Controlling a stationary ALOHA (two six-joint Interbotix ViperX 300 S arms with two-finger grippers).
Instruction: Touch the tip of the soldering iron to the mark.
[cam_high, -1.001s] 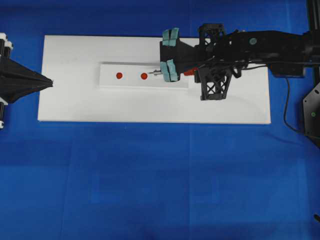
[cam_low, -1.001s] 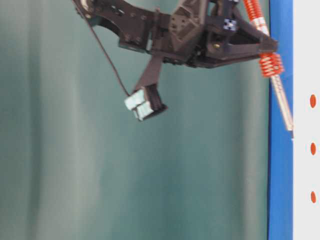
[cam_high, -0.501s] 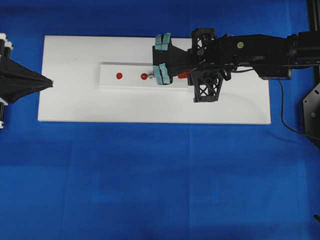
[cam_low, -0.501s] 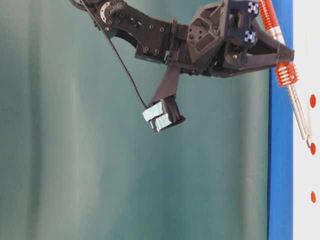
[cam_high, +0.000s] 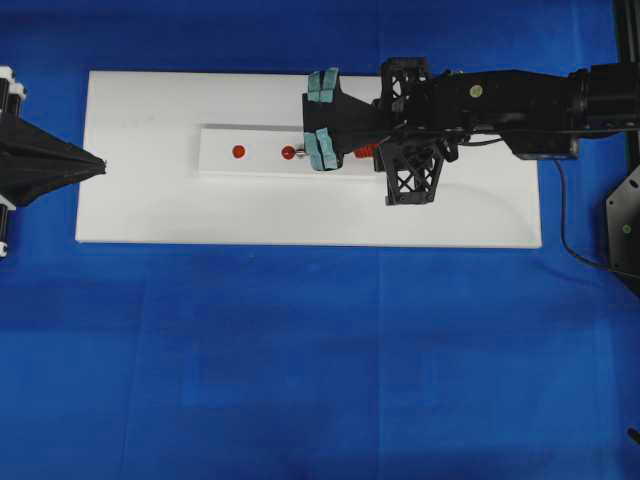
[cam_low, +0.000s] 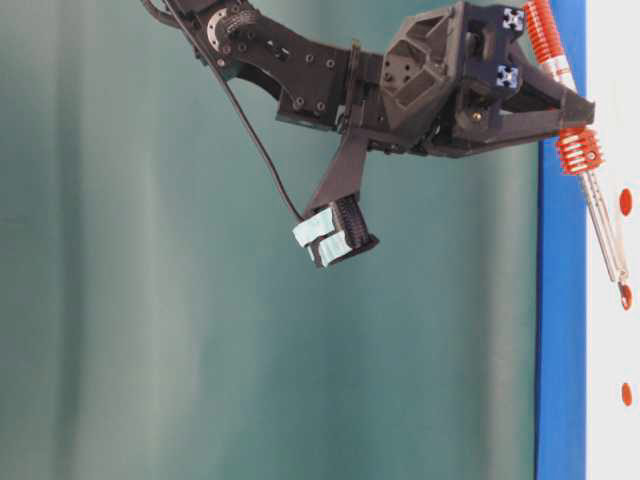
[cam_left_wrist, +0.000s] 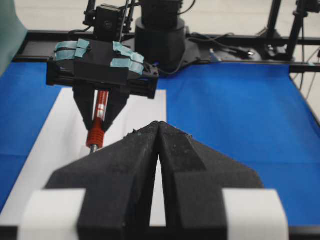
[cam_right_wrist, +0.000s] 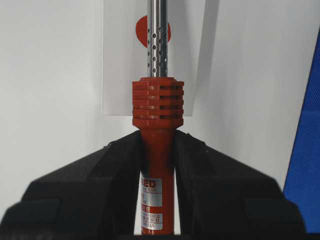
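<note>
The soldering iron (cam_right_wrist: 157, 150) is clenched by its red handle in the right pincer (cam_right_wrist: 157, 200), tip touching the middle red dot (cam_high: 288, 153). Left pincer (cam_left_wrist: 158, 150) closed, empty.

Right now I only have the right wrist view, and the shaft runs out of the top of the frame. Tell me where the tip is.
Observer: Overhead, the tip of the soldering iron sits at the middle red dot on the white strip.
Operator: Confirm contact from the side.
Observer: At table level the tip meets that dot; no gap shows.
Operator: Report the other arm.
Observer: The left gripper is shut, at the left edge of the board, apart from the strip.
</note>
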